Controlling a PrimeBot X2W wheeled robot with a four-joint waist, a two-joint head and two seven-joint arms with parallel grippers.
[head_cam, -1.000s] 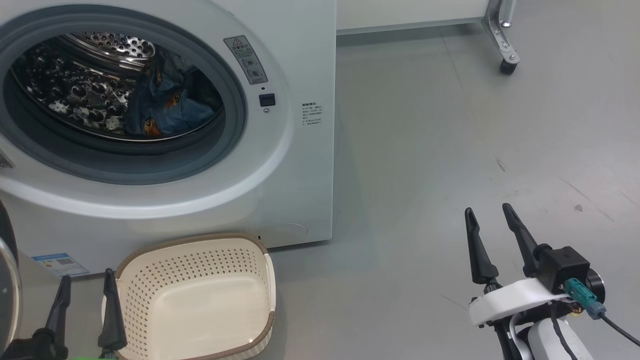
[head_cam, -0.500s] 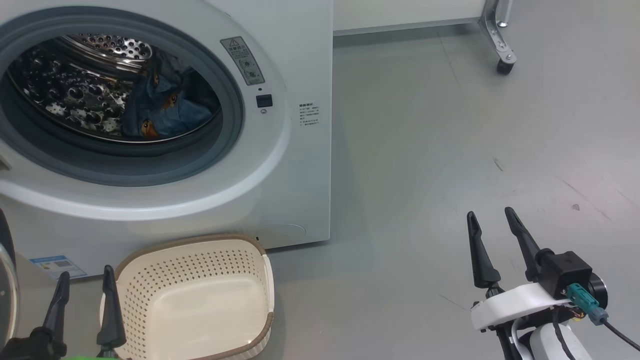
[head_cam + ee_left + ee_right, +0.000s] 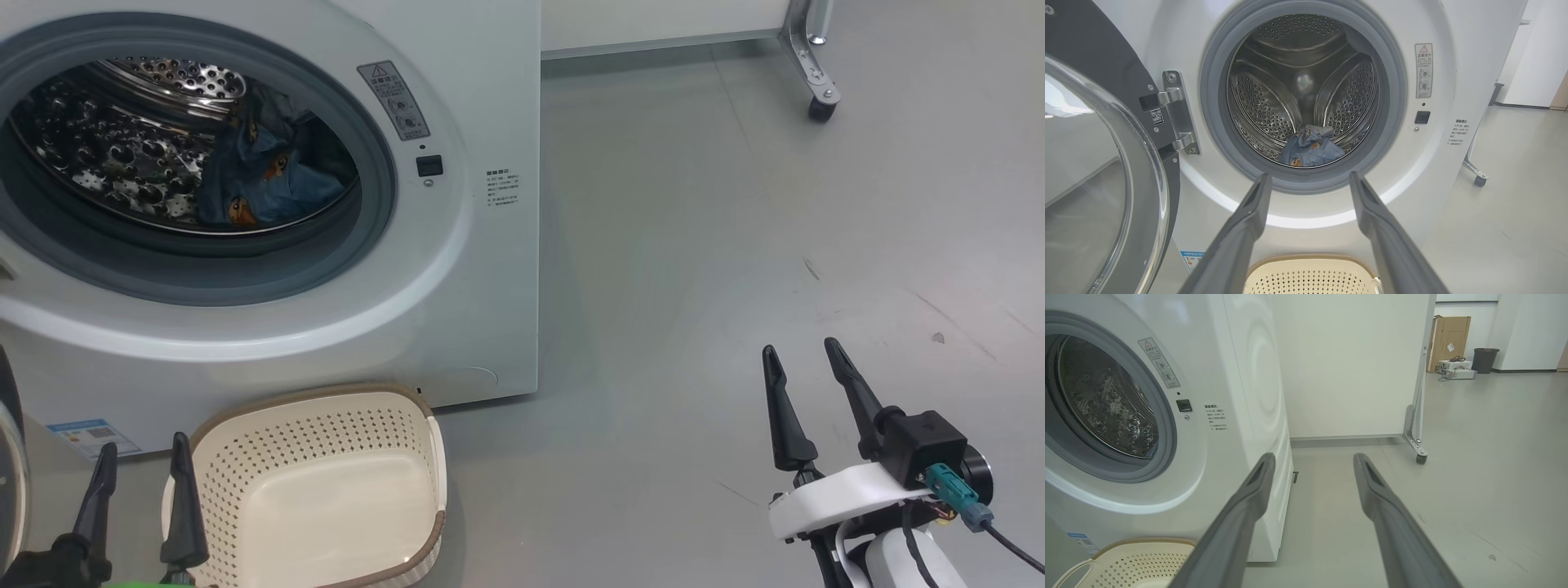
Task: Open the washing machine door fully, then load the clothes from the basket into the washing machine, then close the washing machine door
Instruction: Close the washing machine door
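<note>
Status: the basket (image 3: 310, 441) sits on the floor (image 3: 694, 286) against the foot of the washing machine (image 3: 490, 327), and the part of its inside that shows is bare. A blue garment (image 3: 1310, 147) with orange prints lies low in the drum (image 3: 1302, 81), toward its right. I cannot tell whether a second garment lies behind it. Judged: loading is done and closing remains.

Grippers: the left gripper (image 3: 142, 447) has its fingers spread wide and holds nothing. It is near the basket's left rim and pointed at the opening. The right gripper (image 3: 799, 348) is also wide and holds nothing. It is over bare floor, well right of the machine.

Key relation: the washing machine door (image 3: 1098, 163) hangs from a hinge (image 3: 1177, 112) on the left side of the opening. It is swung out toward the near side, with its glass bowl facing right. The door lies left of the left gripper and just beside it. The right gripper is well apart, with the basket and the machine's corner in between.

Judged: the left arm is the one to use. The door turns on an upright axis at the hinge, so its free near edge has to sweep right and then far. The gripper will likely have to reach the door's left, outer face before it can push.

Risk: a finger could slip on the glossy rim.
</note>
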